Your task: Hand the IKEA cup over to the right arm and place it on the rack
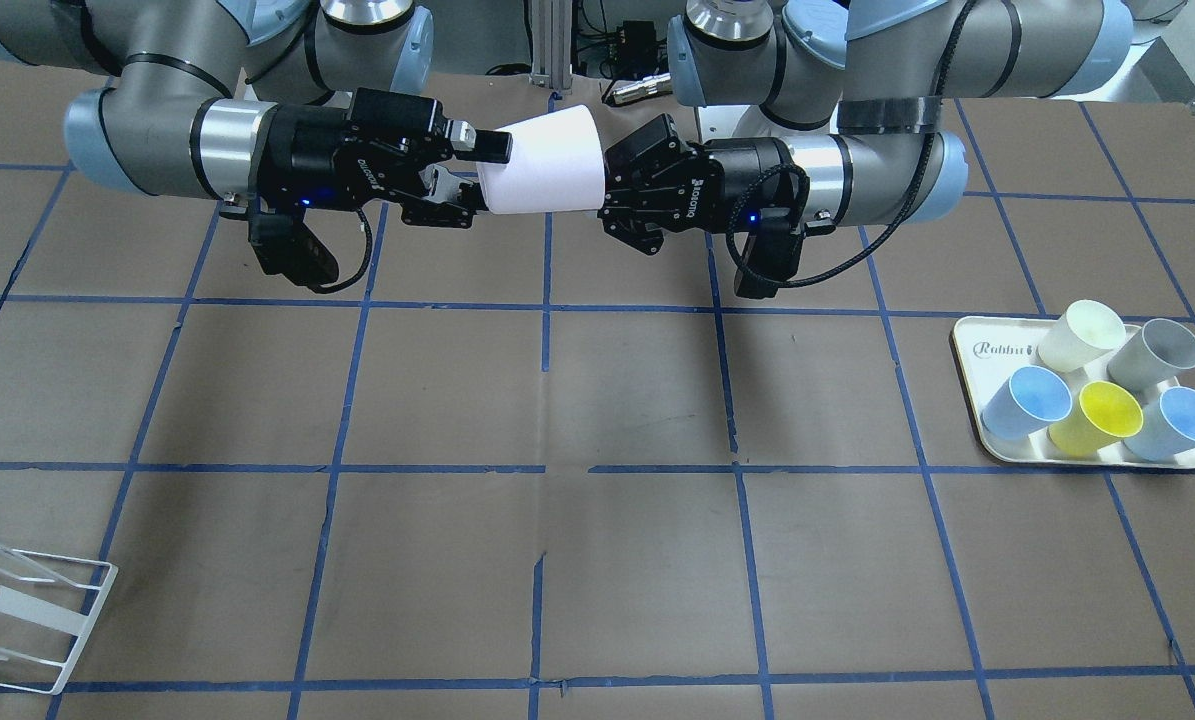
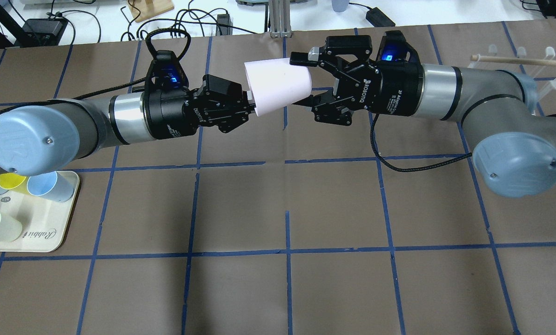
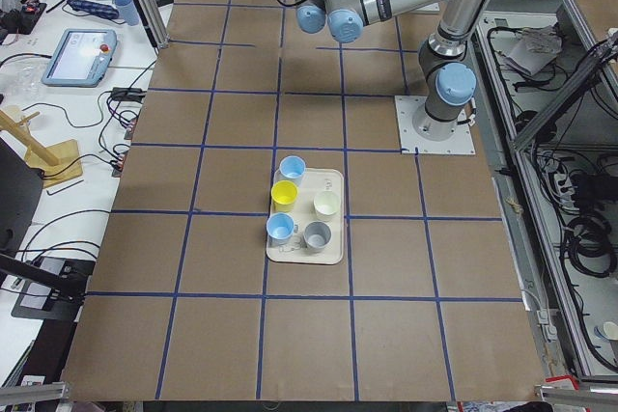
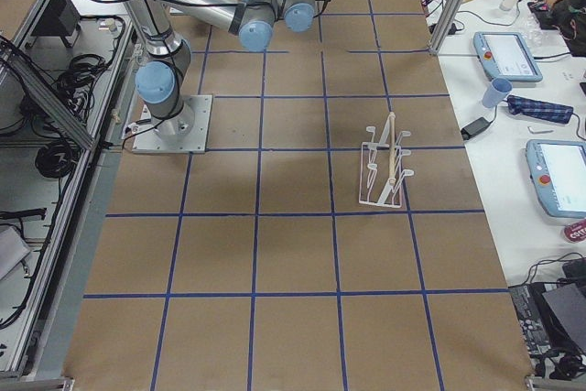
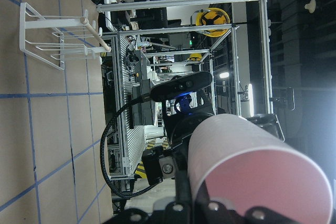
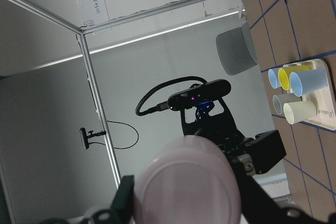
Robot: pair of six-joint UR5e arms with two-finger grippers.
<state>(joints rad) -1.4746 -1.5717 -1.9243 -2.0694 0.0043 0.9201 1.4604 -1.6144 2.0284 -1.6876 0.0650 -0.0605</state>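
Observation:
The pale pink IKEA cup lies on its side in the air between both grippers, high above the table's far middle. My left gripper is shut on the wall at the cup's wide rim. My right gripper straddles the narrow base, one finger on each side, and both appear to press on it. The right wrist view shows the cup's base between those fingers. The left wrist view shows its side. The white wire rack stands at the far right, beyond the right arm, and also shows in the front view.
A cream tray on the left arm's side holds several cups: two blue, a yellow, a grey and a pale yellow-cream one. The brown table carries a blue tape grid. A long black cable hangs off the left wrist.

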